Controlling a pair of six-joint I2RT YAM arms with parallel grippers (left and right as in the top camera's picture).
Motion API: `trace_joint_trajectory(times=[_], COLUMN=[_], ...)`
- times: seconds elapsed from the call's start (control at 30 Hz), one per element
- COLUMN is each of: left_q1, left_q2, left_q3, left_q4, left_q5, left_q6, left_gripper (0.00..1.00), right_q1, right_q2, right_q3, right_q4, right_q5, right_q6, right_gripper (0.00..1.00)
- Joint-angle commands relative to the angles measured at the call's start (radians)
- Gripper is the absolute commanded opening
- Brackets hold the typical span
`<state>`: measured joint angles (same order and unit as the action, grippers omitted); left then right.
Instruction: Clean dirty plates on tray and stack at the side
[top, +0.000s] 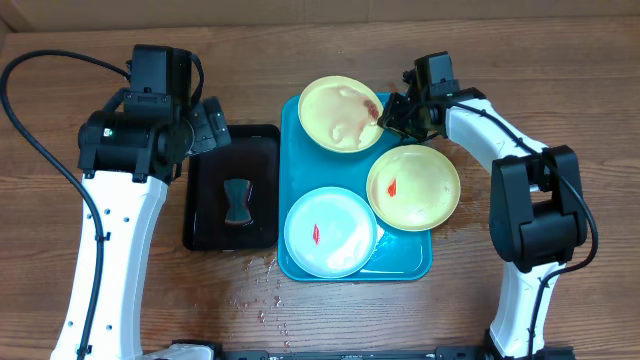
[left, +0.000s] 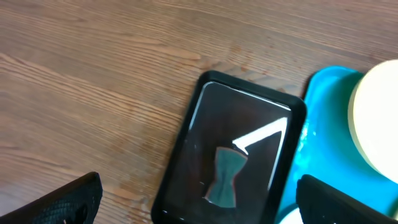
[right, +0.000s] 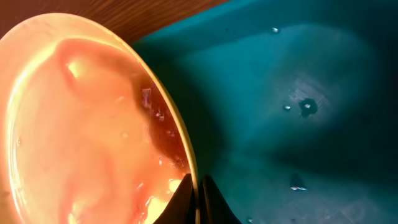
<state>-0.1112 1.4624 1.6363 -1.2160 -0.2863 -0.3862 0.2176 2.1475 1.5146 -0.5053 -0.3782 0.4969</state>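
Three plates lie on the teal tray (top: 292, 262). A pale yellow plate (top: 335, 112) with a spread red smear sits at the tray's far end; it fills the left of the right wrist view (right: 81, 124). My right gripper (top: 388, 110) is shut on this plate's right rim (right: 196, 193). A second yellow plate (top: 420, 190) with a small red smear sits at the right. A mint-white plate (top: 335, 235) with a red smear sits at the near end. My left gripper (top: 205, 125) is open and empty above the black tray's far end (left: 199, 199).
A black tray (top: 205, 215) left of the teal tray holds a small grey bow-shaped sponge (top: 238, 200), also in the left wrist view (left: 225, 177). Water drops lie on the wooden table (top: 265, 300) near the front edge. The teal tray floor (right: 298, 106) is wet.
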Motion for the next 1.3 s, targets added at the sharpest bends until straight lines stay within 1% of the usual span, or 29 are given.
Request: trace_joint_trajectory(times=[0.0,0.17,0.37,0.57,0.93,1.03,1.27], left_q1=[0.001,0.029,0.109,0.188,0.191,0.191,0.191], left_q2=[0.004,0.004,0.004,0.004,0.004,0.004,0.004], left_q3=[0.008,0.008,0.008,0.008,0.008,0.008,0.008], left_q4=[0.010,0.048,0.064,0.058,0.048,0.048,0.048], left_q5=[-0.100,-0.113,-0.112,-0.018,-0.001,-0.001,-0.001], left_q6=[-0.004,-0.057,-0.113,-0.116,-0.116,-0.116,-0.116], left_gripper=[1.00,1.00,1.00,1.00,1.00,1.00,1.00], right_q1=[0.037,0.109,0.221,0.316,0.378,0.397,0.494], right_q2=[-0.109,-0.164,-0.182,-0.182,-0.182,-0.182,-0.182], right_q3=[0.032,0.032,0.032,0.032,0.032,0.032,0.032], right_q4=[-0.020,-0.042,-0.044,-0.020,0.032,0.042,0.104], right_q5=[0.130,0.305,0.456,0.520,0.572,0.632,0.847], right_q6=[-0.018,-0.034,-0.033,-0.032,-0.033,-0.039,-0.152], right_gripper=[0.04,0.04,0.04,0.04,0.04,0.04,0.04])
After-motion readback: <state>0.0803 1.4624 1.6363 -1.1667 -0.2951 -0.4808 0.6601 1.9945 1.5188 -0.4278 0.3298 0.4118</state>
